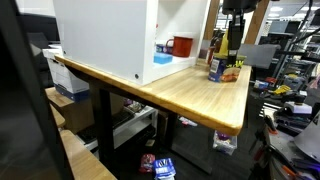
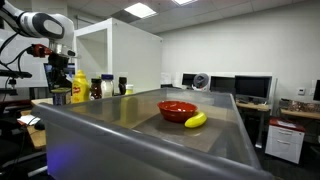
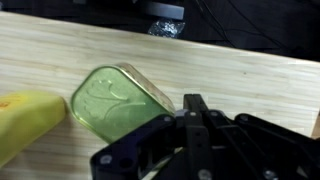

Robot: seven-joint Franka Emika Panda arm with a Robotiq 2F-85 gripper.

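While the gripper [image 3: 195, 100] hangs low over the wooden table [image 3: 250, 85], the green tin [image 3: 118, 100] stands upright beside its tips.
Jaws look drawn together, holding nothing; in the wrist view the tin's long axis slants away toward a yellow container [image 3: 25, 120].

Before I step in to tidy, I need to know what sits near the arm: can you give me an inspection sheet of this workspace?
surface: wooden table.
job's things: green tin, standing upright on the wood just ahead of the jaws, not gripped.
clutter: yellow bottle close beside the tin; red bowl and banana side by side.
grippers: gripper, jaws look shut, holding nothing.
cables: dark cords past the table edge, blurred.
surroundings: white box on the table; monitors behind.
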